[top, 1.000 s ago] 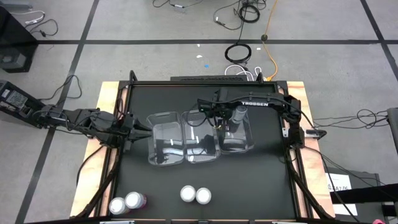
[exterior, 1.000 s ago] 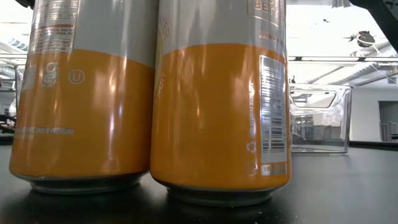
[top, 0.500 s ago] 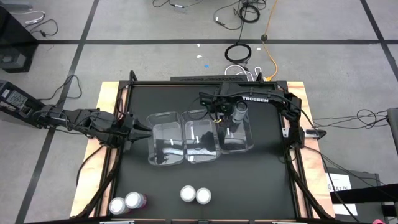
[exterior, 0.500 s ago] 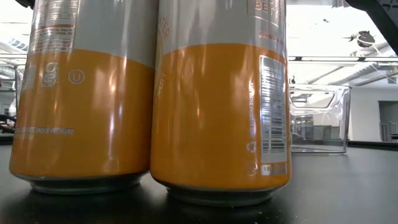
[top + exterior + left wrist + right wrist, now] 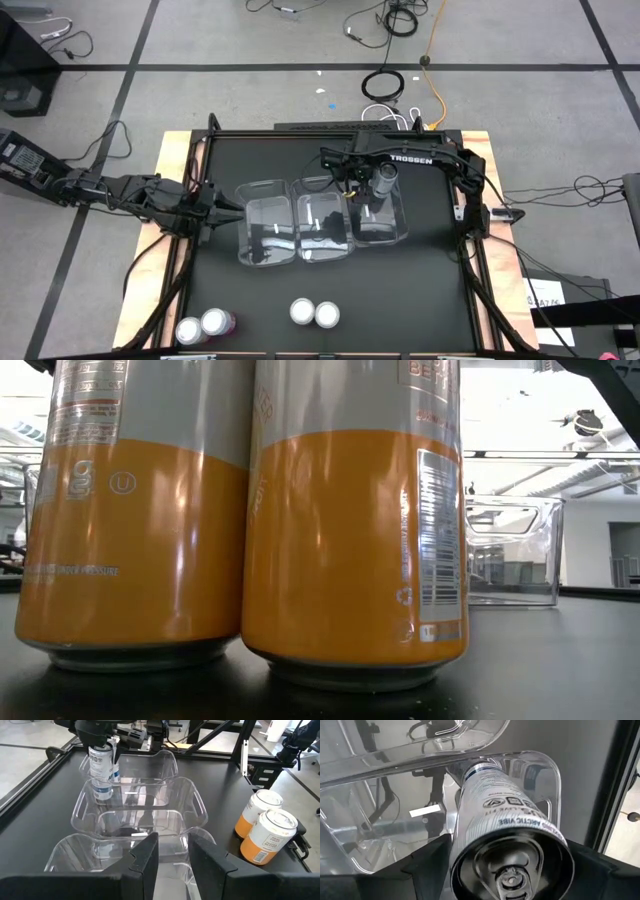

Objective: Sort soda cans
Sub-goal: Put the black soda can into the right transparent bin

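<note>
My right gripper (image 5: 372,180) is shut on a grey-and-white soda can (image 5: 384,177) over the right one of three clear bins (image 5: 398,228). The left wrist view shows this can (image 5: 101,762) upright, its lower end down between the bin's walls. Two orange cans (image 5: 313,313) stand on their bases near the table's front edge and fill the low view (image 5: 350,520). Two pink cans (image 5: 203,325) stand at the front left corner. My left gripper (image 5: 222,207) is open and empty, just left of the left bin (image 5: 268,230). A second grey can does not show. My right gripper pinches the grey can's upper body (image 5: 470,845), just below its silver top (image 5: 512,870), between its two fingers (image 5: 427,862). The fingers come from above, one on each side. The can hangs upright with its lower end inside the right bin; whether it touches the bin's floor I cannot tell.
The three clear bins stand side by side in the table's middle, the middle bin (image 5: 322,225) between the other two. The black table has a raised frame (image 5: 476,260) around it. Cables lie on the floor beyond the far edge.
My right gripper has shifted a little toward the table's far edge with the grey can, which stays upright over the right bin. The other cans and the bins have stayed in place.
</note>
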Controlling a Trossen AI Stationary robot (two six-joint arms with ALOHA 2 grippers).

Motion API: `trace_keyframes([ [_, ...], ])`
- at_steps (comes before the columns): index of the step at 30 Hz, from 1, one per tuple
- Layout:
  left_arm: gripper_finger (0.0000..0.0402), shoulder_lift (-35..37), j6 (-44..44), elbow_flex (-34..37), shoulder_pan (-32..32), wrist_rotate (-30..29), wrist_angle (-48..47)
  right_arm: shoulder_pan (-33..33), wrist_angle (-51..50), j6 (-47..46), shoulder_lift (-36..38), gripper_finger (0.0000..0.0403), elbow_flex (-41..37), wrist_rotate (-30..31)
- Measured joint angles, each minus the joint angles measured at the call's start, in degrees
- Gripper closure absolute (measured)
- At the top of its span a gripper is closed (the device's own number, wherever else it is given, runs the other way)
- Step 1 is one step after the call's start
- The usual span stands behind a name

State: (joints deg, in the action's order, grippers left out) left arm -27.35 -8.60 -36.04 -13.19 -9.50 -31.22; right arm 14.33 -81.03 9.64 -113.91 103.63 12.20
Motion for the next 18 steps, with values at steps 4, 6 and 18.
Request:
trace_keyframes([
  [4,0.0285,0.0,0.0,0.01,-0.01,0.0,-0.8,0.0,-0.01,0.05,0.0,0.0097,0.0,0.02],
  [6,0.0285,0.0,0.0,0.01,-0.02,0.0,-1.15,0.0,-0.05,0.05,0.0,0.0097,0.0,0.05],
  [18,0.0285,0.0,0.0,0.01,-0.02,0.0,-1.09,-0.05,-3.07,-1.97,0.0,0.0096,4.83,2.94],
])
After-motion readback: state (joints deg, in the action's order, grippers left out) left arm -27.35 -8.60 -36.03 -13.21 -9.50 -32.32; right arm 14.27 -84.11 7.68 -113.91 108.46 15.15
